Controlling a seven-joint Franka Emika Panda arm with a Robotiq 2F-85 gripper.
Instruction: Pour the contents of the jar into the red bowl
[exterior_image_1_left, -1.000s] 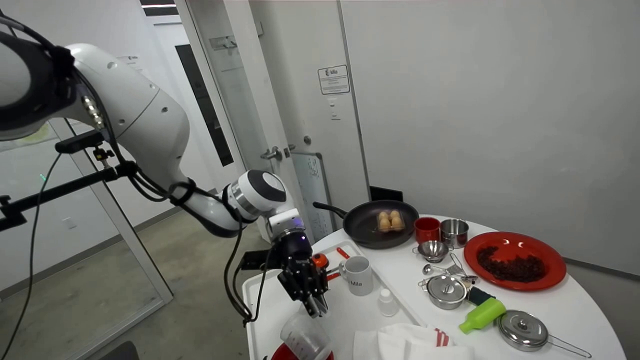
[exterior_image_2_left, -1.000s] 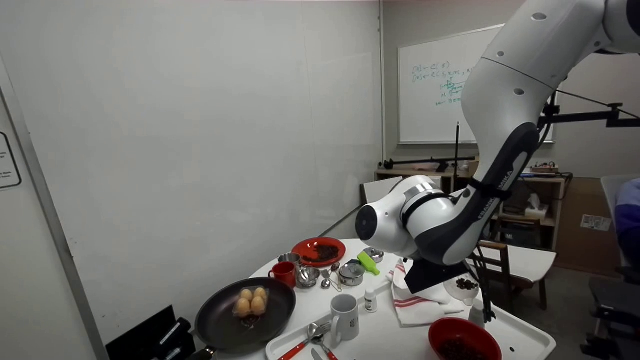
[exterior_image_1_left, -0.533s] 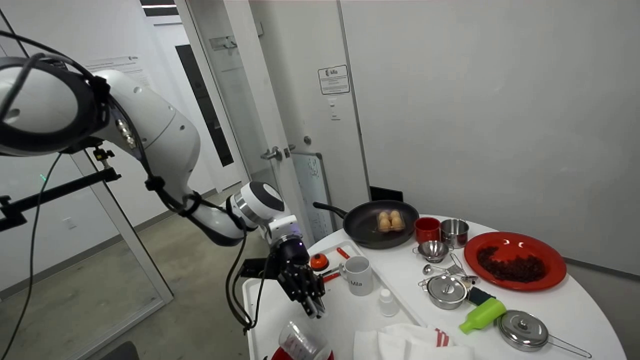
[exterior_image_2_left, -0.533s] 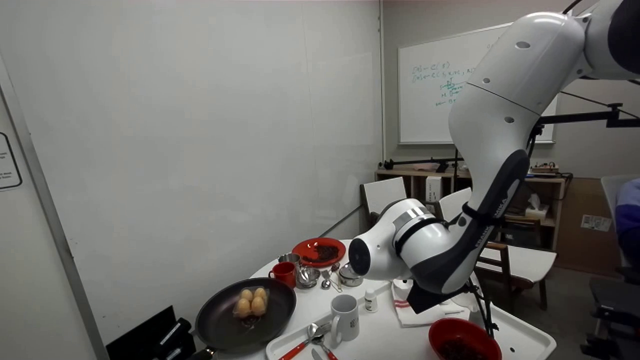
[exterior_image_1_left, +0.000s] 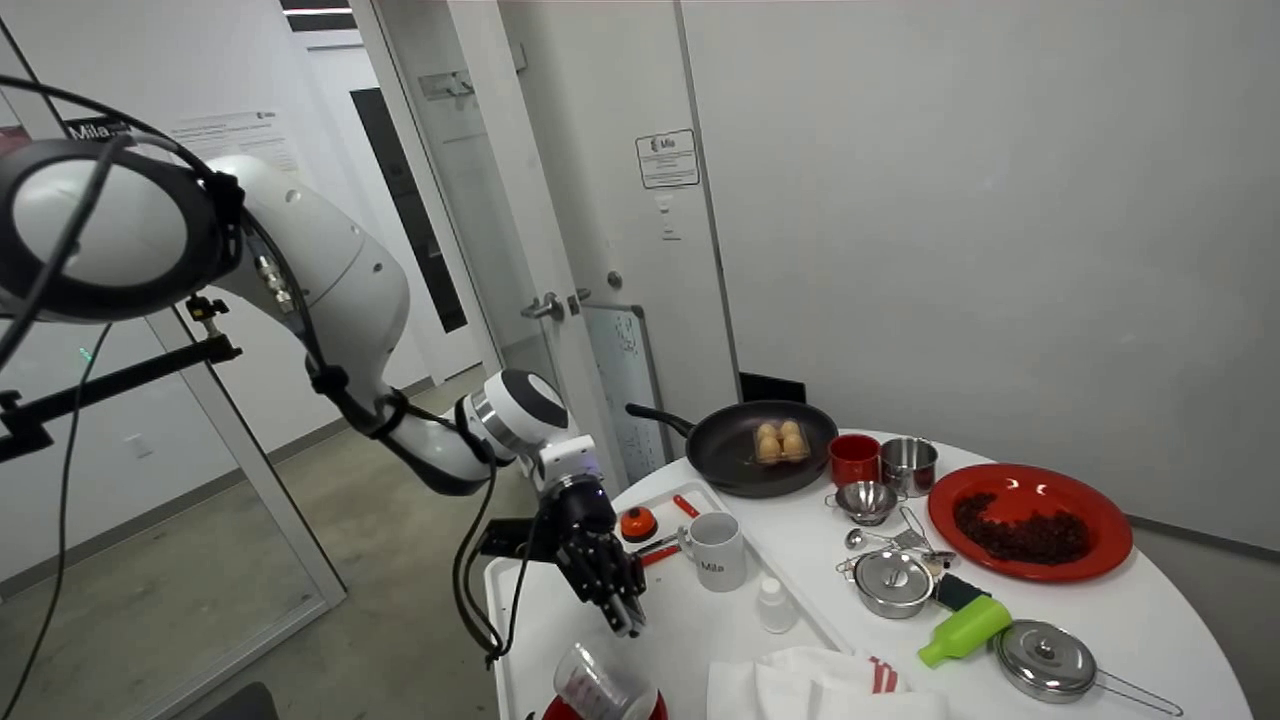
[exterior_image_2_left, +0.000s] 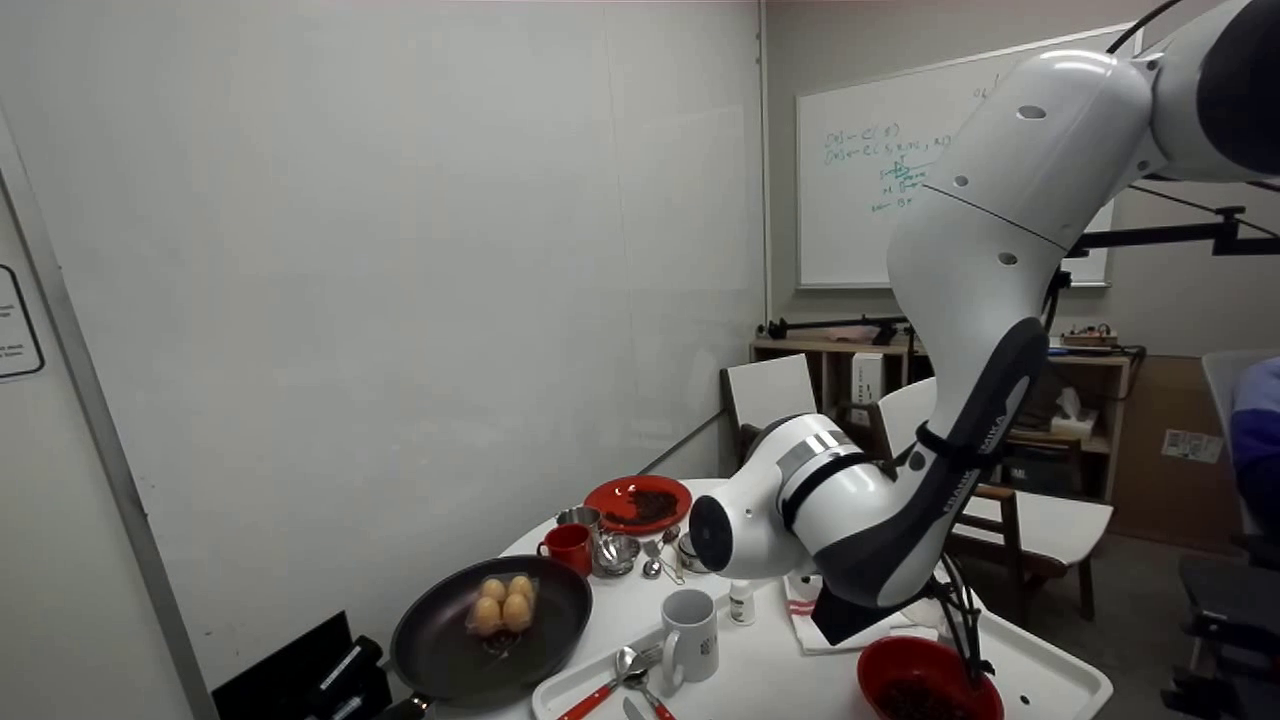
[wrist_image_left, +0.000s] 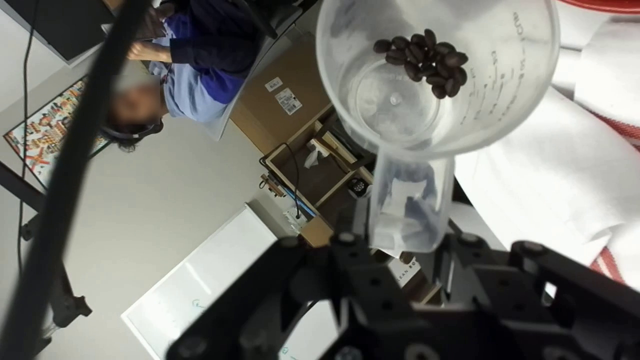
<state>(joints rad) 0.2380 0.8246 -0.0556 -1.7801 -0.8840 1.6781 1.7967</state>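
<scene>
The jar is a clear plastic measuring cup (wrist_image_left: 515, 85) with a handle and printed marks. Its mouth faces the camera in the wrist view, and several dark beans (wrist_image_left: 425, 60) lie on its side wall near the base. My gripper (wrist_image_left: 407, 220) is shut on the handle. In an exterior view the gripper (exterior_image_1_left: 628, 615) holds the jar (exterior_image_1_left: 605, 685) tilted over the red bowl (exterior_image_1_left: 655, 710), which it partly hides. The red bowl (exterior_image_2_left: 930, 670) has dark beans in its bottom; the arm hides the jar there.
A white tray (exterior_image_2_left: 1060, 665) bears a grey mug (exterior_image_2_left: 690, 630), a small white bottle (exterior_image_2_left: 741, 603) and red-handled cutlery (exterior_image_2_left: 600, 695). A white towel (exterior_image_1_left: 820, 690) lies beside the bowl. A wide red dish (exterior_image_1_left: 1100, 540), pan (exterior_image_1_left: 720, 460) and small metal pots (exterior_image_1_left: 893, 580) stand behind.
The arm has come down, moving slightly left in an exterior view, and the tilted jar has shifted a little with it. The beans in the jar no longer show in an exterior view.
</scene>
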